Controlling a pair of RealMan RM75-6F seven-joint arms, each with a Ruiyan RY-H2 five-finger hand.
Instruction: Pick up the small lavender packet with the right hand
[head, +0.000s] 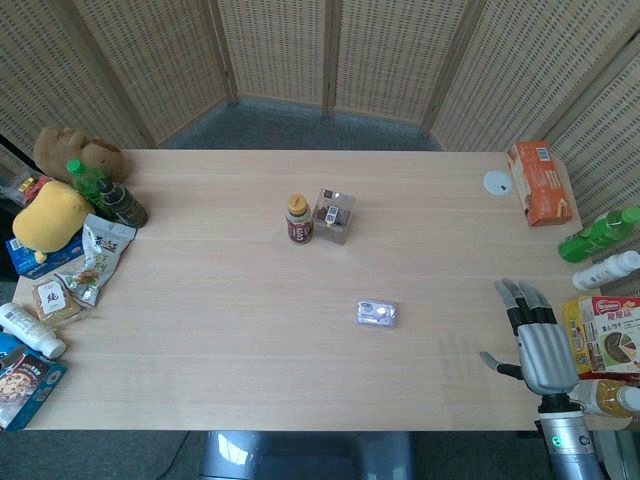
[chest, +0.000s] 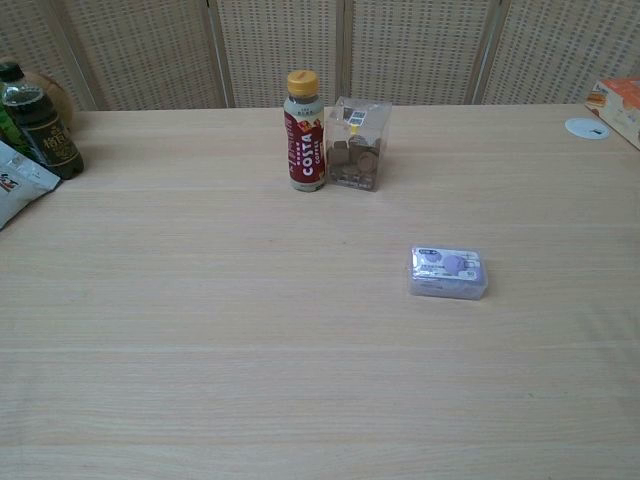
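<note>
The small lavender packet (head: 376, 313) lies flat on the wooden table (head: 250, 330), a little right of centre; the chest view shows the packet (chest: 448, 272) with nothing touching it. My right hand (head: 536, 338) is over the table's near right corner, well to the right of the packet, palm down with its fingers stretched out and apart, holding nothing. The chest view does not show it. My left hand appears in neither view.
A Costa coffee bottle (head: 298, 218) and a clear box of brown pieces (head: 334, 216) stand behind the packet. An orange carton (head: 540, 181), green and white bottles (head: 598, 236) and snack packs crowd the right edge. Plush toys, bottles and snack bags (head: 98, 258) line the left edge.
</note>
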